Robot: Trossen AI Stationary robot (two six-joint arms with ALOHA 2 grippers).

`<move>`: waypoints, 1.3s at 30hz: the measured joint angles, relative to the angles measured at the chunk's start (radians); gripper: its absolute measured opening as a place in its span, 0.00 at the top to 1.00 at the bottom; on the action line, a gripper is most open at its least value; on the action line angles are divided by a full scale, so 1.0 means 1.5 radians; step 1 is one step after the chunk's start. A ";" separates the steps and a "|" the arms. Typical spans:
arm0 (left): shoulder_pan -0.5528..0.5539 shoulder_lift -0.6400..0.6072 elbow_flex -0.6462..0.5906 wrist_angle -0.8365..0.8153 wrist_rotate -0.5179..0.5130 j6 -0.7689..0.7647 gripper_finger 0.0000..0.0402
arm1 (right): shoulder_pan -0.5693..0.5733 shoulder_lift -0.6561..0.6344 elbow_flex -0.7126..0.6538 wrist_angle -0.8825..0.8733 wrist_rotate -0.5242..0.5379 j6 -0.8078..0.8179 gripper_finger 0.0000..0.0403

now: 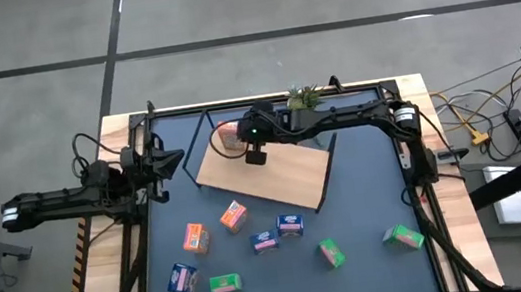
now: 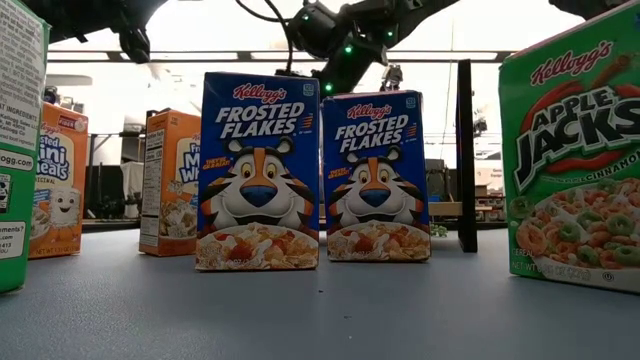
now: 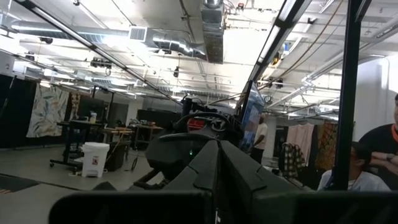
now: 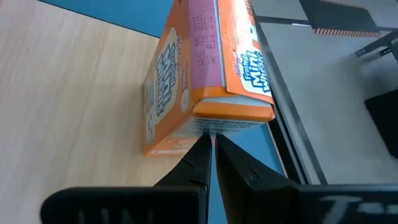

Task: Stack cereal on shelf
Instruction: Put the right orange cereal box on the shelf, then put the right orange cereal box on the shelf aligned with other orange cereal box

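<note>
closed right tool (image 4: 212, 144) apparently touching orange box (image 4: 205, 74) on wooden board (image 4: 68, 106).

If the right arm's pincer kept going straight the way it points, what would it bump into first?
Most likely the small orange-red cereal box standing on the light-wood shelf board: the shut right pincer points at its near end, seemingly almost touching.

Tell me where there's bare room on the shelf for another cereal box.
Most of the shelf is bare, from the orange box at its far-left corner down to its near-right edge. It is crowded by that box, where the right tool sits shut against it.
</note>
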 joint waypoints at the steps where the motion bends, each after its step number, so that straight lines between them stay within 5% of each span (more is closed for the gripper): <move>1: 0.000 0.000 0.000 0.000 0.000 0.000 1.00 | 0.000 0.000 0.000 0.000 0.000 -0.001 0.97; 29: 0.000 0.001 0.000 0.000 -0.001 0.000 1.00 | 0.007 -0.011 0.000 0.033 -0.036 0.001 0.97; 39: -0.001 0.010 0.000 0.004 0.035 -0.034 1.00 | 0.096 -0.103 -0.022 -0.035 -0.008 0.017 0.97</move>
